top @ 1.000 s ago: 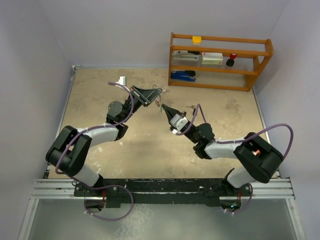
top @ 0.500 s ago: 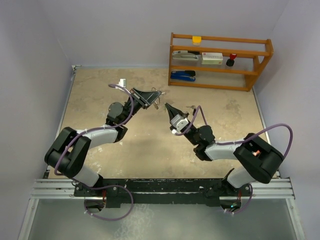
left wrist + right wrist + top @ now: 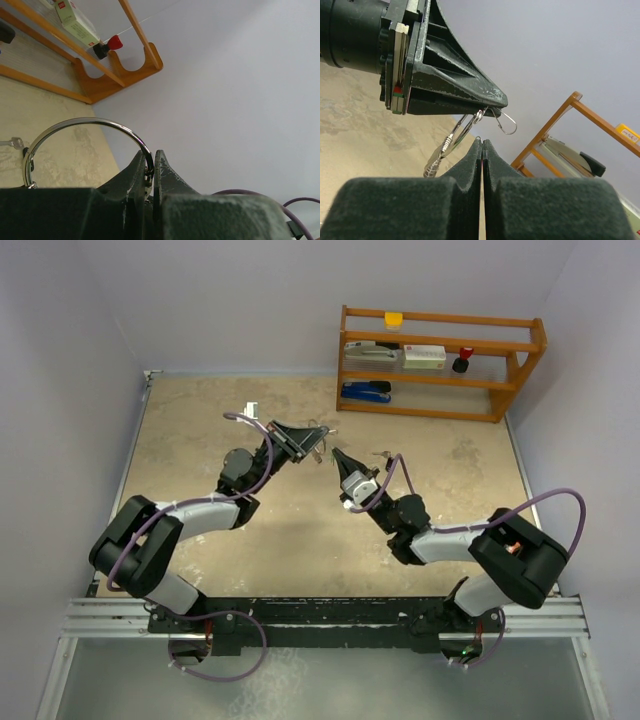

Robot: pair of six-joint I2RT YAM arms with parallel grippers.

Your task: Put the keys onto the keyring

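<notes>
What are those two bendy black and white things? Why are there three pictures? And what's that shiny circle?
Those are two robot arms, bolted to a sandy-coloured table. One picture looks down from above. The other two come from a small camera on each arm's wrist. Each arm ends in a two-finger hand. The left hand is pinching a thin silver keyring. In the right wrist picture you can see no keys dangling from it. The right hand is shut, with its tip close to the ring. I cannot tell if it holds a key. A wooden shelf stands at the back.

Keyring (image 3: 90, 120) bottom behind left hand (image 3: 152, 161)
</notes>
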